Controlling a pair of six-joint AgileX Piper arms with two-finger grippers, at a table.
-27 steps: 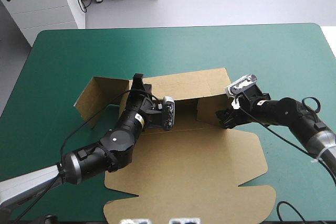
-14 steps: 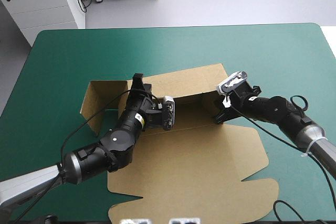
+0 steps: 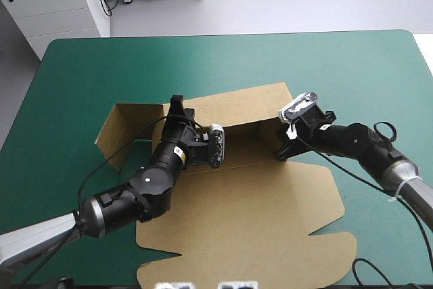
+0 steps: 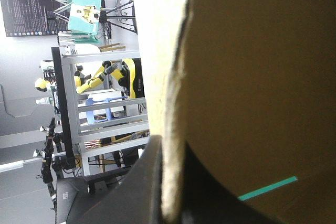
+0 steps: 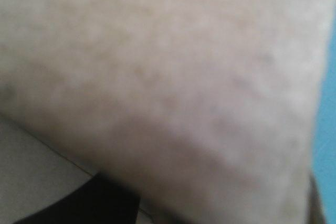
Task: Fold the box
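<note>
Now your left tool [image 3: 178, 103] clamps the cut brown board box [image 3: 257, 208].
You see its raised wall pinched between the jaws; your right tool [image 3: 281, 149] meets the wall's other end, grip impossible to tell.

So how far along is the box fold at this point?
Done: the far wall of the box stands raised, and its left side flap is up. In hand: the left gripper is shut on that wall's edge; the right gripper is at the wall's right end. Left: the wide near panel lies flat on the teal-green cover, and no walls look tucked.
</note>
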